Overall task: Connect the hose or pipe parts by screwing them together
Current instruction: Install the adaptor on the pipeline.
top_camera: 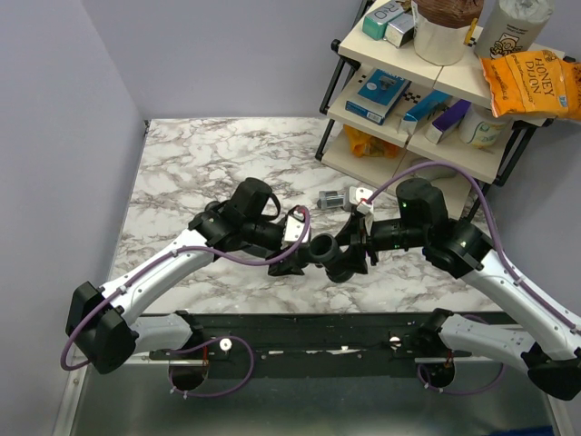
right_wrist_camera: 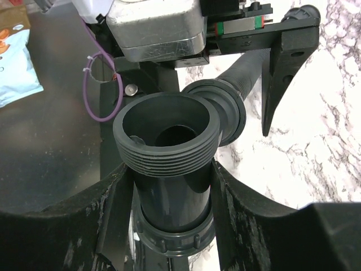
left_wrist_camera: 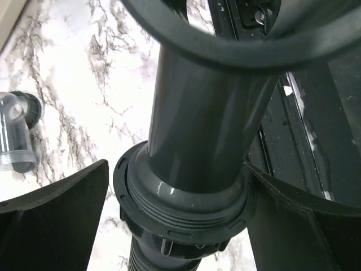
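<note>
Clamping the Y-shaped fitting (right_wrist_camera: pixel 169 164) in the right gripper (right_wrist_camera: pixel 172 226), threaded mouth bare. Straddling its collar nut (left_wrist_camera: pixel 180 217) with the left gripper (left_wrist_camera: pixel 177 226), fingers wide apart, ribbed hose (right_wrist_camera: pixel 248 70) trailing off. Angling both arms inward above the marble table (top_camera: pixel 200 173); shelf rack (top_camera: pixel 399 68) beyond.

Dark grey fitting (right_wrist_camera: pixel 169 186), black ribbed hose (right_wrist_camera: pixel 248 72), white grey-veined marble table (top_camera: pixel 200 163).

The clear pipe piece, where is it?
Left wrist view, left edge: the clear pipe piece lies on the marble table, apart from the black fitting.
</note>
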`<state>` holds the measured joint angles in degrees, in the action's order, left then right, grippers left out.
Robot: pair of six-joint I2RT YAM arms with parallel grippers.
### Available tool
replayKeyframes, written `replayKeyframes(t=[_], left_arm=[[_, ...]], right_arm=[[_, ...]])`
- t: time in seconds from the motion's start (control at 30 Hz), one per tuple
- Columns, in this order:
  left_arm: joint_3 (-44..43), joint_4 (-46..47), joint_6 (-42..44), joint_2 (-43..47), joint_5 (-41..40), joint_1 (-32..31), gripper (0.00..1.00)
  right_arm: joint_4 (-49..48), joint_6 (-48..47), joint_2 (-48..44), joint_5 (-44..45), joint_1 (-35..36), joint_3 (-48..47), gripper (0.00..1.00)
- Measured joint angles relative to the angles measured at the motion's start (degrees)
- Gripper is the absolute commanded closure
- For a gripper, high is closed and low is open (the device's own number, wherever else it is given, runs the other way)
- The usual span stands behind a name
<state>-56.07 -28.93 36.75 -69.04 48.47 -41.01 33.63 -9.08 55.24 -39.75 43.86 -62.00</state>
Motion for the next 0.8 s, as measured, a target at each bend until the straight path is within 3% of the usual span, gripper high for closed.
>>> replayKeyframes(t=[0.07,0.1,0.2,0.37,0.5,0.6,0.67,0.7,0.8], left_arm=[[0.00,0.83,-0.52,0.02,0.11,0.00,0.15],[-0.02,0.90,-0.79,0.02,0.31,0.00,0.28],[-0.11,-0.04,-0.17,0.02,0.83,0.00,0.41],[-0.37,-2.23,1.79,0.02,1.09,0.00,0.48],[-0.37,-3.23,2.69,0.13,0.59,0.02,0.78],[-0.33,-2.62,2.25,0.35,-1.55,0.02,0.85],[0.17,-1.07,1.51,0.76,-3.80,0.02,0.89],[0.59,-0.17,1.18,1.07,-5.11,0.02,0.96],[2.38,3.50,-0.24,2.36,-10.88,-0.02,1.00]], right_arm=[[-0.63,0.13,-0.11,0.02,-0.04,0.26,0.69],[-0.85,0.24,-0.13,0.07,-0.07,0.37,0.69],[-1.51,0.68,-0.31,0.96,-0.11,0.87,0.69],[-2.71,2.38,-1.20,1.90,0.02,2.69,0.74],[-3.80,5.90,-1.64,4.02,0.35,4.07,0.85],[-5.01,12.15,-1.05,6.10,0.20,4.28,0.79],[-6.08,16.44,0.04,6.84,-0.63,4.28,0.79],[-6.69,19.30,0.79,7.17,-1.20,4.28,0.79],[-8.70,27.36,3.21,7.21,-3.48,4.24,0.79]])
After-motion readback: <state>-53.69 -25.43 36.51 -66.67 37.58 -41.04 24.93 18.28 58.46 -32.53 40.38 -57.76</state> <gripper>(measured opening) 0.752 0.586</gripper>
